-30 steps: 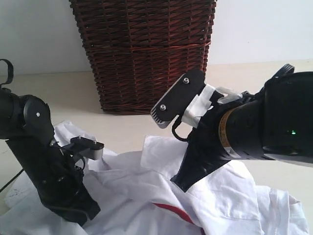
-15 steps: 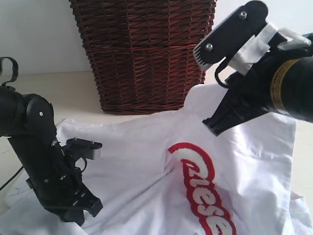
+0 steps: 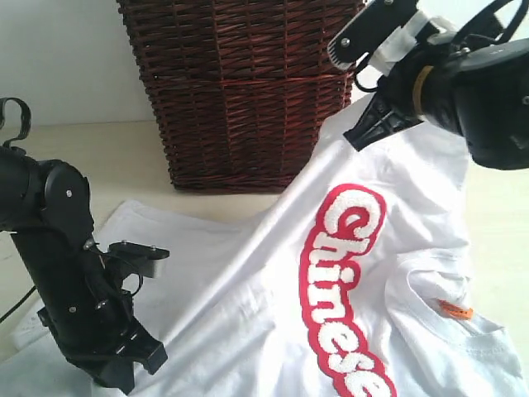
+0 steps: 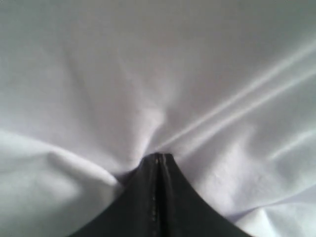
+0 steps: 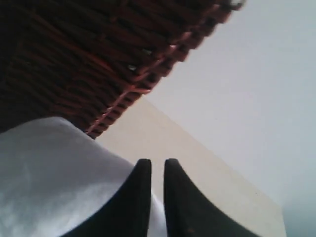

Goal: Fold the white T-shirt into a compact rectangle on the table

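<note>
Exterior: I see a pale beige surface [image 3: 107,157] and a plain wall [image 3: 58,58], with a dark wicker basket [image 3: 248,91] just beside the right tool [image 3: 364,139]. The white T-shirt [image 3: 248,289] runs lengthwise from that tool's tip, where it is raised, down to its collar, lettering up.

Left wrist: the left tool [image 4: 159,159] is clamped on shirt cloth.

Right wrist: the jaws stand a narrow slit apart, with the shirt's edge beside one finger.

A plain, pale grey-white wall [image 3: 66,58] closes off the back of the scene, lit softly and evenly with no hard shadows. In front of it stands a tall, dark brown woven wicker basket [image 3: 240,91]. Its reddish strands catch the light, and its top runs out of view.
</note>
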`<control>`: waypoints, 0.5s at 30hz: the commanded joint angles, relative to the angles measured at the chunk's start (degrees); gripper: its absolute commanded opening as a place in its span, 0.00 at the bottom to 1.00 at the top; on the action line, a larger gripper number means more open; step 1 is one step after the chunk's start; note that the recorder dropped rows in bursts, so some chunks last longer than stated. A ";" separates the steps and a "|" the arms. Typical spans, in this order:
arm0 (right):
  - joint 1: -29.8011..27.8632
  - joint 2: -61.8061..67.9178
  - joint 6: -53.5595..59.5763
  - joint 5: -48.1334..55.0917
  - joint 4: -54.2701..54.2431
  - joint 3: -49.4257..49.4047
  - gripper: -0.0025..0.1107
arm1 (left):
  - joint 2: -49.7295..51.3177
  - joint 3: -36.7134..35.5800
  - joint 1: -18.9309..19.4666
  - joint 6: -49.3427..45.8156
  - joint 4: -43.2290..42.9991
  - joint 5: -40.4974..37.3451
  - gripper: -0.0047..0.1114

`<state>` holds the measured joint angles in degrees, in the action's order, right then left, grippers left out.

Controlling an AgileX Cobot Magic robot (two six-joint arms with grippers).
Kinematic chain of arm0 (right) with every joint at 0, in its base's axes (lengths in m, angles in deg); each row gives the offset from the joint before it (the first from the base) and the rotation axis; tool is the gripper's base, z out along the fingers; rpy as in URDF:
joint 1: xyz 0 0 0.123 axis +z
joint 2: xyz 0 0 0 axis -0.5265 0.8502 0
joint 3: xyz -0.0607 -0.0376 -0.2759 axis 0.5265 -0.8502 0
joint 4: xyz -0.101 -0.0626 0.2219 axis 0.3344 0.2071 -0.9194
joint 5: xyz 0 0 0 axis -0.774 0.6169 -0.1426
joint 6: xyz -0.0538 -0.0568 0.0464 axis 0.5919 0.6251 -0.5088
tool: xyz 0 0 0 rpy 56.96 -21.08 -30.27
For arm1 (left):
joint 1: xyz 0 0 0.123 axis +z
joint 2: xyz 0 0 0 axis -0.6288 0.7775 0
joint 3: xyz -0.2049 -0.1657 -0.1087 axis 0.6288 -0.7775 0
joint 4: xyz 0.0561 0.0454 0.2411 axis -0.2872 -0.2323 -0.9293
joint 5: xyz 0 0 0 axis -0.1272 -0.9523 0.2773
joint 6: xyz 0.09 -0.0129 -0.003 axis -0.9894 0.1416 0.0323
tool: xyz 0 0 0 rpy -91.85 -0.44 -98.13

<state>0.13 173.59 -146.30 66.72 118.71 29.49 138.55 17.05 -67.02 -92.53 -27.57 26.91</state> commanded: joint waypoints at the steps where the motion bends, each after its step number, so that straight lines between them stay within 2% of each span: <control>1: -0.91 4.31 2.63 1.66 -3.87 3.18 0.27 | 2.14 -1.60 -0.05 0.20 -3.60 1.79 0.04; 4: -0.91 4.21 6.33 3.73 -11.52 4.57 0.35 | 1.44 -1.50 0.05 0.20 -3.38 5.94 0.04; 7: -0.91 3.10 20.43 3.35 -32.57 6.35 0.32 | -1.06 -1.50 0.75 0.35 -3.25 11.45 0.04; 9: -0.91 2.74 36.54 4.27 -52.24 7.33 0.25 | -3.89 -1.27 2.11 0.98 -2.83 15.03 0.04; 12: -0.91 3.16 59.13 10.00 -75.42 7.35 0.10 | -8.52 -0.74 4.78 1.43 -0.74 21.09 0.04; 15: -0.91 5.21 67.10 9.08 -84.99 5.03 0.02 | -10.90 -0.60 7.59 2.16 1.12 30.41 0.04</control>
<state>-0.58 177.27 -88.84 75.35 44.39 35.90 129.62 16.08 -61.64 -91.64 -28.07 49.74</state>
